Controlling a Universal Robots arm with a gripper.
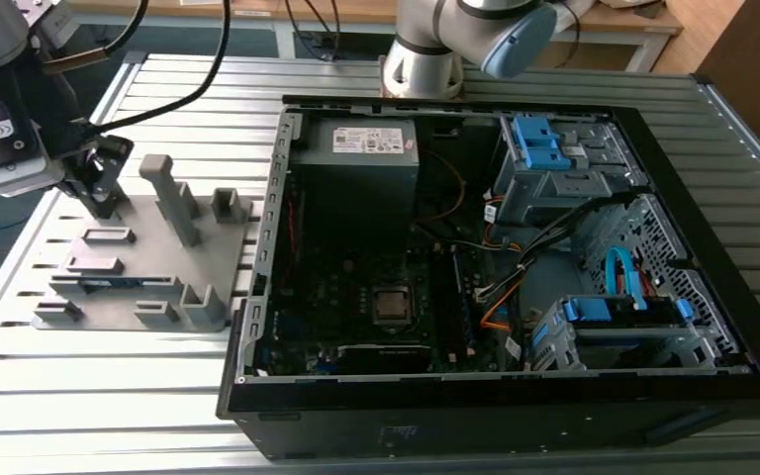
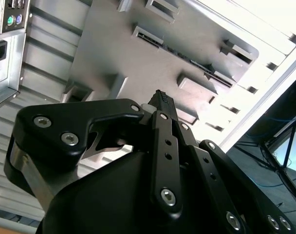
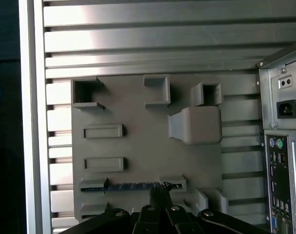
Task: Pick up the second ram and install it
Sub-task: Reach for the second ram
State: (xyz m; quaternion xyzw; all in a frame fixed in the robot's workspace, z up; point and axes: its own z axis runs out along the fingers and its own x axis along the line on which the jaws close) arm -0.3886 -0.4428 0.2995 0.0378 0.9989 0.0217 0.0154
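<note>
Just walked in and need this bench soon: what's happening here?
A robot arm's gripper hangs over the grey fixture tray beside the open computer case. The second ram, a thin blue stick, lies in its slot on the tray, right by the gripper. It is not yet lifted or installed.

Arm: grey-and-silver jointed robot arm (image 1: 466, 30), its wrist at the exterior view's left.
Gripper: black two-finger gripper (image 1: 100, 203), pointing down, fingertips (image 2: 161, 100) pressed together, holding nothing.
</note>
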